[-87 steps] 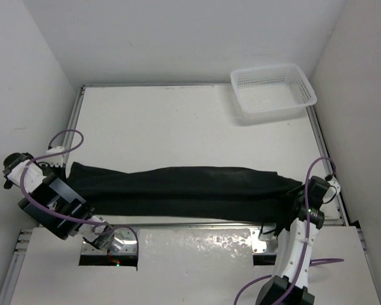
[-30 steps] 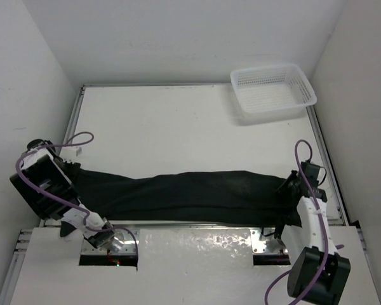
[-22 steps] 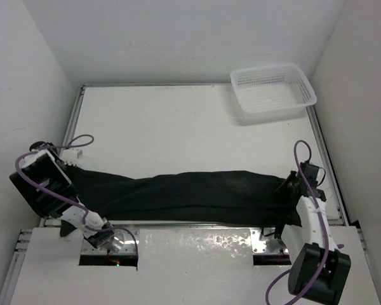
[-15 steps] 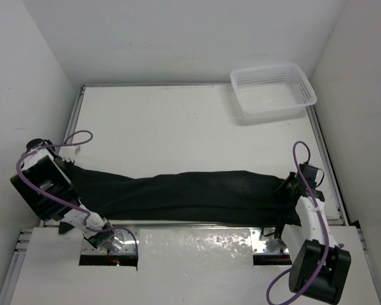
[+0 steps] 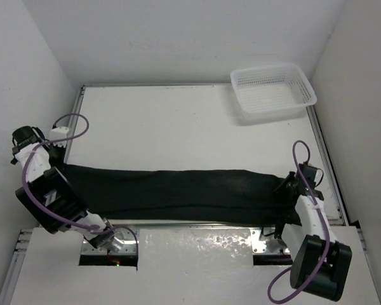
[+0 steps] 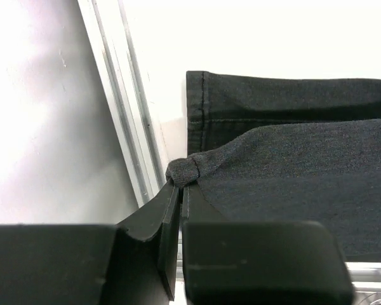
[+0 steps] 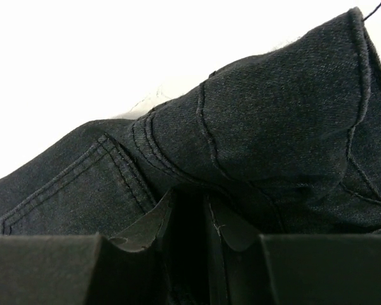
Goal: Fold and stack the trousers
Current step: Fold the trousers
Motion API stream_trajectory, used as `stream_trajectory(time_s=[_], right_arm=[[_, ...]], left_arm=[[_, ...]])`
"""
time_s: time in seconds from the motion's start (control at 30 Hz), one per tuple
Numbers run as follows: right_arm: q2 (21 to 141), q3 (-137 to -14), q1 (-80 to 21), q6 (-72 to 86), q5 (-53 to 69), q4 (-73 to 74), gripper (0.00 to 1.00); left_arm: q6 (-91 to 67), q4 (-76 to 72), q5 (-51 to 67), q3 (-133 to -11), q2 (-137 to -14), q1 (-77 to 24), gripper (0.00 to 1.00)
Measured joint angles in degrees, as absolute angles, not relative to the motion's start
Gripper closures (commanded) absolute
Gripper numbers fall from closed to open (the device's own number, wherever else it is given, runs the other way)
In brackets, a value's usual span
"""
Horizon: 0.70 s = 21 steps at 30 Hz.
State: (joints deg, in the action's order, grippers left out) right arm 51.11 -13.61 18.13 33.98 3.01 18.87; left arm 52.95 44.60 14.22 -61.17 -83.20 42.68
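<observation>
Far from the basket (image 5: pixel 274 107), left gripper (image 6: pixel 180 188) pinches the trousers and right gripper (image 7: pixel 189 201) is part open on them.

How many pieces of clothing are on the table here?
1. The trousers lie stretched along the near edge, one end in the left gripper, the other under the part-open right gripper. The basket looks empty; anything beneath the cloth would be hidden.

left hand (image 6: pixel 180 188) pinched closed and right hand (image 7: pixel 189 204) part open, low, far apart
</observation>
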Motion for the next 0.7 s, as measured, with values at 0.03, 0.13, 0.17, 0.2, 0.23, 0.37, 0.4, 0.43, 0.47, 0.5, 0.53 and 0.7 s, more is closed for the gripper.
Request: stream_trajectory(time_s=[0.03, 0.13, 0.17, 0.2, 0.23, 0.37, 0.4, 0.43, 0.47, 0.5, 0.53, 0.7], right_arm=[[51.4, -13.6, 18.1, 34.1, 3.0, 18.6, 0.78], [52.6, -13.9, 18.1, 34.4, 3.0, 18.0, 0.78], [53.0, -14.1, 18.1, 34.5, 3.0, 17.9, 0.77], [53.6, -14.4, 18.1, 34.5, 3.0, 18.0, 0.76], [54.0, -14.7, 18.1, 34.5, 3.0, 18.0, 0.73], [55.2, -16.7, 17.8, 33.3, 3.1, 19.4, 0.56], [55.6, -18.2, 17.7, 32.5, 2.9, 21.4, 0.45], [55.8, -19.9, 17.7, 32.0, 2.1, 23.4, 0.4], [56.0, -22.0, 17.7, 31.3, 1.0, 25.5, 0.37], [56.4, -24.4, 17.8, 30.6, -0.3, 27.8, 0.35], [56.8, -27.1, 17.8, 30.2, -1.6, 30.0, 0.34], [57.3, -34.5, 17.8, 29.8, -5.3, 37.0, 0.46]], left_arm=[[52.6, 44.5, 14.2, -61.4, -83.5, 42.7, 1.0], [52.0, 44.1, 14.0, -62.0, -86.1, 42.7, 1.0], [51.8, 44.0, 13.9, -62.3, -87.4, 42.7, 1.0], [51.5, 43.8, 13.6, -62.5, -88.9, 42.7, 0.97], [51.0, 43.4, 13.3, -62.6, -90.3, 42.7, 0.92], [49.3, 41.6, 12.1, -62.6, -93.9, 42.5, 0.53], [48.6, 41.1, 11.6, -62.7, -94.3, 42.4, 0.51], [48.1, 40.6, 11.2, -62.8, -94.7, 42.4, 0.49], [47.7, 40.7, 10.7, -63.4, -95.1, 42.4, 0.45], [47.4, 40.8, 10.2, -64.2, -95.6, 42.4, 0.43], [47.1, 41.3, 9.8, -65.2, -96.0, 42.4, 0.39], [46.9, 45.0, 9.4, -67.3, -95.5, 42.5, 0.34]])
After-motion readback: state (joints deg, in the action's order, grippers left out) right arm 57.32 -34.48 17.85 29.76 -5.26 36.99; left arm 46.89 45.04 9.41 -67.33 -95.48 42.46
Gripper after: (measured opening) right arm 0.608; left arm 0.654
